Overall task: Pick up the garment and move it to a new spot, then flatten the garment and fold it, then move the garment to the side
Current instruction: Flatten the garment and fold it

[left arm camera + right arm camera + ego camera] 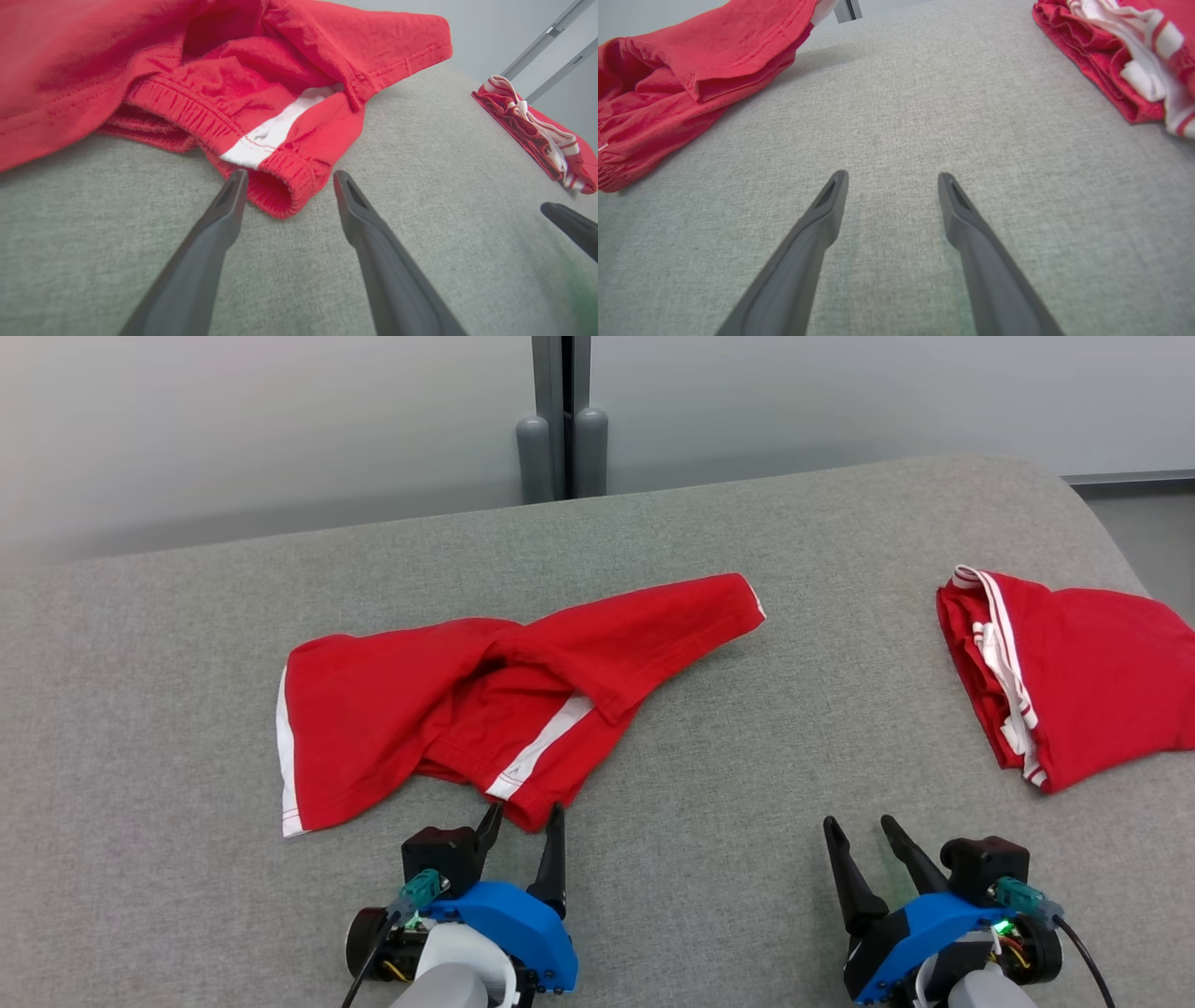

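Note:
A crumpled red garment [485,695] with white side stripes lies left of centre on the grey fabric surface [728,775]. Its elastic waistband corner [280,186] points toward me. My left gripper [523,812] stands open, its two fingertips straddling that near corner without closing on it; the left wrist view shows the red hem between the spread fingers [219,219]. My right gripper [857,823] is open over bare grey fabric at the lower right, apart from any cloth. In the right wrist view the garment [682,79] lies at the upper left.
A second red garment [1074,667] with white stripes lies folded at the right edge of the surface, also visible as a folded pile [1120,56] and as a folded bundle [542,135]. A grey post [562,420] stands behind the surface. Bare grey fabric lies between the two garments.

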Controlling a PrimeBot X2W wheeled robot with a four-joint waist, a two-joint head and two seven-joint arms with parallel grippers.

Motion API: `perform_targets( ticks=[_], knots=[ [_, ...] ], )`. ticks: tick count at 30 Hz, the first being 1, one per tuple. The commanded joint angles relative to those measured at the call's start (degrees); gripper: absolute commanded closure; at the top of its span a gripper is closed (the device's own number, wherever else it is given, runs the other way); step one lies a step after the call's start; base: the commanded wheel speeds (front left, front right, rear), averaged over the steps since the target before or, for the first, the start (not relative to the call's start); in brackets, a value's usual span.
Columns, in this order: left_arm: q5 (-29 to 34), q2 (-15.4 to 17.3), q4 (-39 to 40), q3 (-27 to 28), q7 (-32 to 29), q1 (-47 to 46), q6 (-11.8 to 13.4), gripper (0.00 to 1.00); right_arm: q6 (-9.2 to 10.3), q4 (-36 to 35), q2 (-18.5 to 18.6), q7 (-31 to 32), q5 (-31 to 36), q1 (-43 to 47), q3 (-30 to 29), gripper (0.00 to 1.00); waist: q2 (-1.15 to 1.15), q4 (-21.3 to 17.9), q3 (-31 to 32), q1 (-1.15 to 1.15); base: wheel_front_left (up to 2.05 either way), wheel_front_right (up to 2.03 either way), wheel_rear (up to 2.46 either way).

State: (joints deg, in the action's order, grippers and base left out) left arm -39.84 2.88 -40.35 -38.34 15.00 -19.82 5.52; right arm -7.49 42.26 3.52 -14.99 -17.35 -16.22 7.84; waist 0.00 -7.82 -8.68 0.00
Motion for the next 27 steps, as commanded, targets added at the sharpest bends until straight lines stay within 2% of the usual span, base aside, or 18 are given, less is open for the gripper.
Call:
perform_targets(
  ticks=[1,6,7,8,10,11,12,16,19,27],
  knots=[
    [-0.1,0.0,0.5,-0.1,0.2,0.0,-0.2,0.00,-0.01,0.1,0.0,-0.2,-0.1,-0.1,0.2,0.00,0.00,-0.1,0.0,0.00,0.00,0.00,0.00],
    [0.4,0.0,-1.2,-0.2,0.2,-1.3,-0.5,0.00,-0.01,-0.3,-0.1,-0.2,-0.3,-1.1,1.1,0.00,0.00,-1.1,-0.6,0.00,0.00,0.00,0.00],
    [-0.1,0.0,-1.8,0.1,0.2,-1.6,-0.8,0.05,-0.01,-0.4,-0.1,-0.2,-0.5,-1.2,1.3,0.00,0.00,-1.4,-0.7,0.00,0.00,0.00,0.00],
    [-0.3,0.0,-2.0,0.3,0.2,-2.0,-1.0,0.15,-0.01,-0.6,0.0,-0.2,-0.7,-1.1,1.4,0.00,0.00,-1.6,-0.8,0.00,0.00,0.00,0.00],
    [-0.7,0.0,-2.5,1.0,0.2,-2.2,-0.9,0.62,-0.01,-0.8,0.3,-0.2,-0.8,-1.1,1.5,0.00,0.00,-1.9,-0.9,0.00,0.00,0.00,0.00],
    [-0.7,0.0,-2.8,1.2,0.2,-2.2,-1.0,0.90,-0.01,-0.9,0.4,-0.2,-1.0,-1.0,1.5,0.00,0.00,-1.9,-0.9,0.00,0.00,0.00,0.00],
    [-0.6,0.0,-2.9,1.6,0.2,-2.2,-1.1,1.00,-0.01,-0.9,0.5,-0.2,-1.1,-0.8,1.5,0.00,0.00,-1.9,-0.8,0.00,0.00,0.00,0.00],
    [0.6,0.0,-2.9,2.7,0.2,-0.7,-2.1,1.00,-0.01,-1.8,0.7,-0.2,-1.1,0.1,0.5,0.00,0.00,-0.8,0.5,0.00,0.00,0.00,0.00],
    [3.7,0.1,-3.1,2.2,0.2,2.1,-3.5,1.00,-0.01,-4.3,0.4,-0.2,-0.5,0.9,0.9,0.00,0.00,2.0,2.7,0.00,0.00,0.00,0.00],
    [8.1,0.0,-3.9,4.5,0.2,7.9,-4.5,1.00,-0.01,-10.1,-0.3,-0.2,0.6,2.6,8.2,0.00,0.00,9.3,5.8,0.00,0.00,0.00,0.00]
  ],
)
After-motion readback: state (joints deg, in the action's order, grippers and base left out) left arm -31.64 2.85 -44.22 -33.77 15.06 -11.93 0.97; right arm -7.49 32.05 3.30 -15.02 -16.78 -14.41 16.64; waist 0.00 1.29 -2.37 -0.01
